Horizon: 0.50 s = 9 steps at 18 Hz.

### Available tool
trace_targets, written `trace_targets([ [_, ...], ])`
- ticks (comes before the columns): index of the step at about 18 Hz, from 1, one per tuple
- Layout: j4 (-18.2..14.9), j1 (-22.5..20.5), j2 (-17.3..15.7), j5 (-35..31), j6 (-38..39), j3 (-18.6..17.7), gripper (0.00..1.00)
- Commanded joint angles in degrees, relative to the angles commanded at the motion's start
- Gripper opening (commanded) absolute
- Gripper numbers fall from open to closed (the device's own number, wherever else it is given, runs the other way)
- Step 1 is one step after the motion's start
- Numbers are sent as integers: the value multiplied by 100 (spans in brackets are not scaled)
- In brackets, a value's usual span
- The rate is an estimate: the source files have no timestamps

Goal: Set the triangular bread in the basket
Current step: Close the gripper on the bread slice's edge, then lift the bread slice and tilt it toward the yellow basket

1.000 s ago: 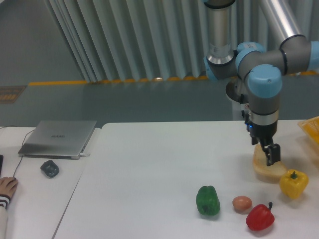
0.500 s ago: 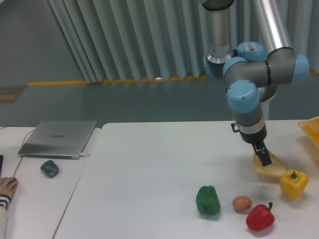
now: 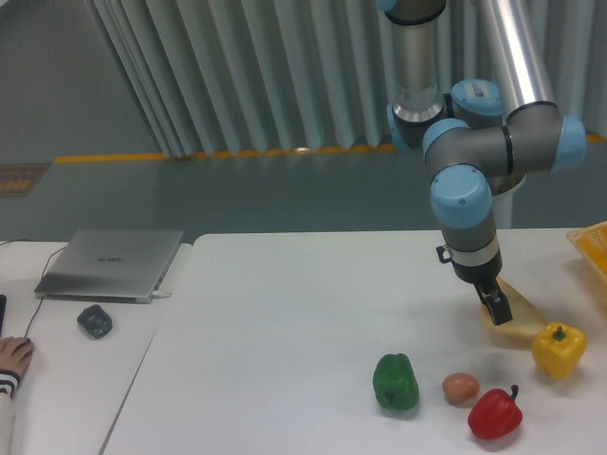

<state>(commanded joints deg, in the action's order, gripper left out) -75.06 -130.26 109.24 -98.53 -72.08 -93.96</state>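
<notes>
The grey-and-blue robot arm (image 3: 474, 152) reaches down on the right side of the white tabletop (image 3: 303, 322), its small black gripper (image 3: 497, 307) tilted and in line with the left end of the pale beige wedge of triangular bread (image 3: 517, 318). From where I stand the gripper covers that end of the slice, but I cannot tell whether its fingers are open or closed, or whether they are touching the bread at all. The bread sits low on the tabletop near the right edge, its browner crust along the bottom, just beside and up-left of a yellow bell pepper (image 3: 558, 349), which it nearly touches. The yellow-orange basket with the latticed rim (image 3: 592, 245) shows only a corner at the far right edge, apart from the bread and higher in the view. Toward the front, a green bell pepper (image 3: 395, 382), a small brown egg (image 3: 461, 387) and a red bell pepper (image 3: 495, 413) stand in a loose row, the egg between the two peppers. Far to the left, a closed silver laptop (image 3: 112, 263) lies on an adjoining surface with a small dark grey object (image 3: 95, 320) near it, and a person's hand in a striped cuff (image 3: 13, 360) rests at the left edge.
</notes>
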Motion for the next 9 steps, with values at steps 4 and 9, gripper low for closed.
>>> trace_targets([
  [4, 0, 18, 71, -9, 71, -26, 100],
  [9, 26, 18, 141, -53, 89, -87, 100],
])
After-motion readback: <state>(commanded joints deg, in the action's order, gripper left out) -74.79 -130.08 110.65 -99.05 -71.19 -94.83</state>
